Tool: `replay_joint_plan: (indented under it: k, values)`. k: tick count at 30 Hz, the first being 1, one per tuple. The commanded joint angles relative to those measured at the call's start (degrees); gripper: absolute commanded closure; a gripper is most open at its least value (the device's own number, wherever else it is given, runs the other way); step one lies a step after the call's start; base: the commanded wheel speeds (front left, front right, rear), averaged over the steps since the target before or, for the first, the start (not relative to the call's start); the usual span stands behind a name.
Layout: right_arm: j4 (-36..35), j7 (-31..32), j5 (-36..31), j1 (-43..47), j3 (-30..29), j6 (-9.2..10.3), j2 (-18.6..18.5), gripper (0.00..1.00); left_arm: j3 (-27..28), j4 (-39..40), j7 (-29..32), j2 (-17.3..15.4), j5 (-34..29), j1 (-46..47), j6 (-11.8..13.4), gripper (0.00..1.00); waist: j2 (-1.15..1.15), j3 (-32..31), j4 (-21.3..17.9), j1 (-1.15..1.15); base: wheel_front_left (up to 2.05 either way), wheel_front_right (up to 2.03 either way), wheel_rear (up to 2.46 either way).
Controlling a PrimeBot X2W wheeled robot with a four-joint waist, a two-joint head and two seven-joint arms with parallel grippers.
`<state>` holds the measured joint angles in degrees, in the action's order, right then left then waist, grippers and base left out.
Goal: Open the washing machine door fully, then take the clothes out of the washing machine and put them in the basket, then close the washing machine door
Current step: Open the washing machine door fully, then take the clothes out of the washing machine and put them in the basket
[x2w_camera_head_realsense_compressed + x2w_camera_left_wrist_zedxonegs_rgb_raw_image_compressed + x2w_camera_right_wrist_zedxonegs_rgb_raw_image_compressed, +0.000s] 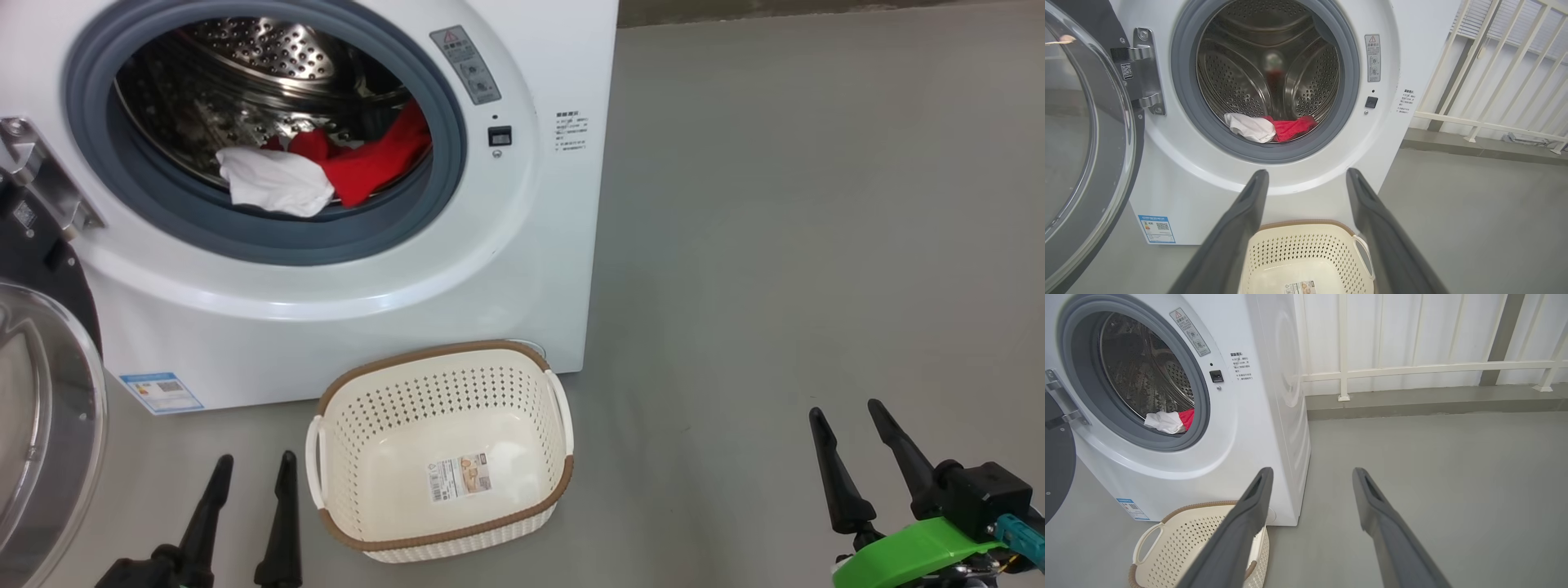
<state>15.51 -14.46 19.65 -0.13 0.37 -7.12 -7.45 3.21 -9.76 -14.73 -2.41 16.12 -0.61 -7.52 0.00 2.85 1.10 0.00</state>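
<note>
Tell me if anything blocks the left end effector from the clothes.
Nothing visible does. The washing machine door is swung open to the side, and the left end effector faces the open drum mouth, where the clothes lie near the front.

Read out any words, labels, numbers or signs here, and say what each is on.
No words are legible.
Grey label on the washing machine: red warning triangle; print too small.
Black print beside it: too small.
Blue sticker, machine's lower corner: QR code, text blurred.
Hinge sticker: QR code.
Paper label in the basket: barcode, print blurred.
</note>
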Motion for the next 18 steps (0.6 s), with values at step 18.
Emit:
replay_joint_plan:
  k: [18]
  values:
    - [-1.76,-0.54,-0.36,-0.34,0.44,-0.36,-0.65,0.0,0.36,1.48,-0.27,-1.75,1.75,1.13,0.03,0.0,0.0,0.39,0.3,0.0,0.0,0.0,0.0]
